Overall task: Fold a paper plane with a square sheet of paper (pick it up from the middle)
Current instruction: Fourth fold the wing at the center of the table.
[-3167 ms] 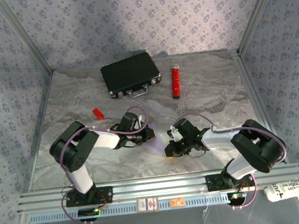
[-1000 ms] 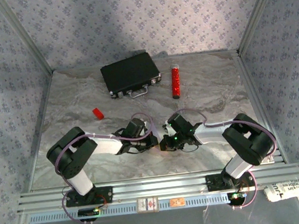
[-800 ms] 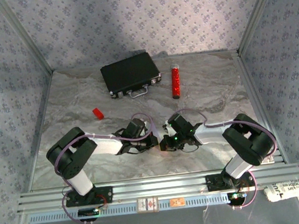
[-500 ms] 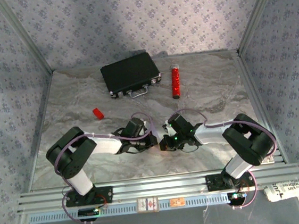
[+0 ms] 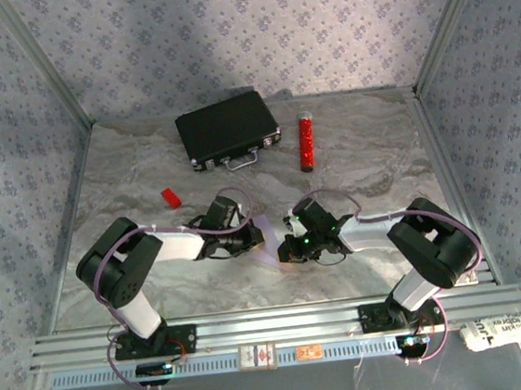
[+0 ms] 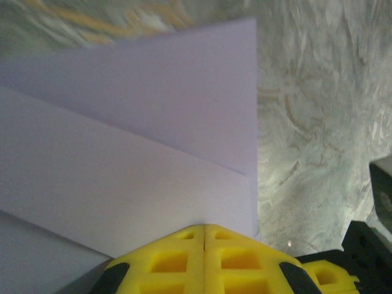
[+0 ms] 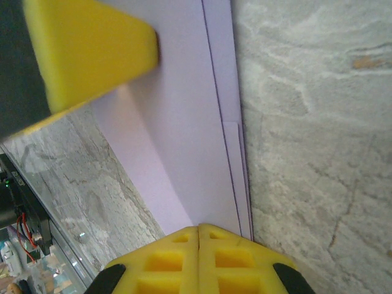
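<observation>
Marbled table [image 5: 146,170] near the arm bases carries the paper [image 6: 141,135], a folded lilac piece with layered edges lying flat between my two grippers. Over the last half second the left gripper [image 6: 204,228] has slid back to the left along the paper while the right gripper [image 7: 198,228] stayed put, so more lilac shows between them. Both have their fingers pressed together with the lilac layers pinched in the right one only, and their tips down on the paper. I read that as a crease being rubbed in, with more folds to go before it is a plane.
</observation>
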